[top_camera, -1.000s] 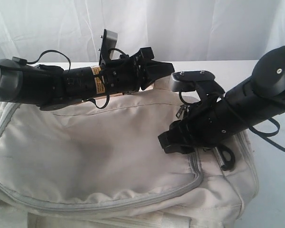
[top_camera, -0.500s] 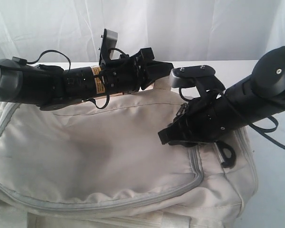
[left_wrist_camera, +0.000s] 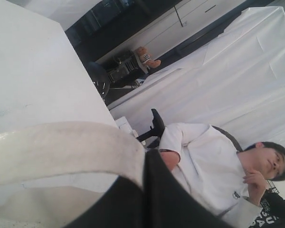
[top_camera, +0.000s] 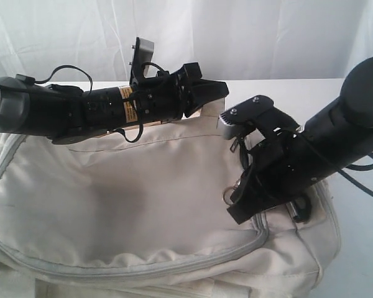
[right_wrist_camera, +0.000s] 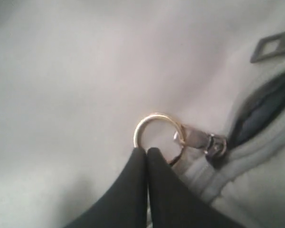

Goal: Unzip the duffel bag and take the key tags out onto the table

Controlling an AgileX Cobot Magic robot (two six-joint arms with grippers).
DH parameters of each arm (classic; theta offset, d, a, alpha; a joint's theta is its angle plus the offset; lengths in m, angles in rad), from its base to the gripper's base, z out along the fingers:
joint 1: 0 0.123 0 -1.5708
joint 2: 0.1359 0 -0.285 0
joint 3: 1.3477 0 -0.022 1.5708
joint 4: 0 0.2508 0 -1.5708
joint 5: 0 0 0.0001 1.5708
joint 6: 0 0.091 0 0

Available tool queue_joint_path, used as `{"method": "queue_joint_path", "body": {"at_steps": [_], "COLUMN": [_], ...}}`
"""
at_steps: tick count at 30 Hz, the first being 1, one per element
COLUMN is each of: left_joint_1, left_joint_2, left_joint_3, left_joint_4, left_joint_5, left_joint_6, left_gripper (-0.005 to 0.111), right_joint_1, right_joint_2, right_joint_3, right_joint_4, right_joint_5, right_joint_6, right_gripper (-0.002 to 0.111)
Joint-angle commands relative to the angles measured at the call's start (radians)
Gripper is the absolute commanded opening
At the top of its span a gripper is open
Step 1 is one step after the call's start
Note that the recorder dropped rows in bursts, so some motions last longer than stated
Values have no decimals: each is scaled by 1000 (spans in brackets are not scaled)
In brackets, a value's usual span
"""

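Right claw (right_wrist_camera: 146,153) is shut and empty by the zipper's pull ring (right_wrist_camera: 154,121); left claw (top_camera: 221,90) grips the webbing handle (left_wrist_camera: 61,147). Behind the ring, the duffel bag (top_camera: 124,198) is barely unzipped; key tags unseen.

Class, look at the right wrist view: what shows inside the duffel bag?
Only dark lining in a short gap beside the zipper slider of the duffel bag. Closed fabric covers everything else; no key tags show.

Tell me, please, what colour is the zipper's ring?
The ring is shiny gold, clearest in the right wrist view.
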Motion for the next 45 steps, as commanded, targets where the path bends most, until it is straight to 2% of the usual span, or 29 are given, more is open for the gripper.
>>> {"method": "queue_joint_path", "body": {"at_steps": [1,10,12,13,14,15,17,20,22,41,45], "left_joint_1": [-6,-6,-6,-6,-6,-6,-6,-6,-6,-4,-4], "left_joint_2": [-37,-37,-37,-37,-37,-37,-37,-37,-37,-39,-39], "left_joint_3": [-7,-7,-7,-7,-7,-7,-7,-7,-7,-7,-7], "left_joint_4": [-6,-6,-6,-6,-6,-6,-6,-2,1,-8,-8], "left_joint_5": [-108,-108,-108,-108,-108,-108,-108,-108,-108,-108,-108], "left_joint_6": [-3,-3,-3,-3,-3,-3,-3,-3,-3,0,0], "left_gripper": [0,0,0,0,0,0,0,0,0,0,0], "right_joint_1": [-1,-1,-1,-1,-1,3,30,65,65,65,65], "right_joint_2": [-77,-173,-166,-157,-155,-143,-127,-120,-115,35,62], "right_joint_3": [-4,-2,-2,-2,-2,-2,-2,-2,-2,0,0], "right_joint_4": [-45,-62,-60,-60,-58,-52,-53,-55,-88,-73,-73], "right_joint_5": [34,3,13,13,13,16,17,-26,-65,-71,-69], "right_joint_6": [-34,-40,-118,-152,-167,-218,-354,-600,-643,-640,-640], "right_gripper": [0,2,17,36,44,62,70,67,67,67,62]}}
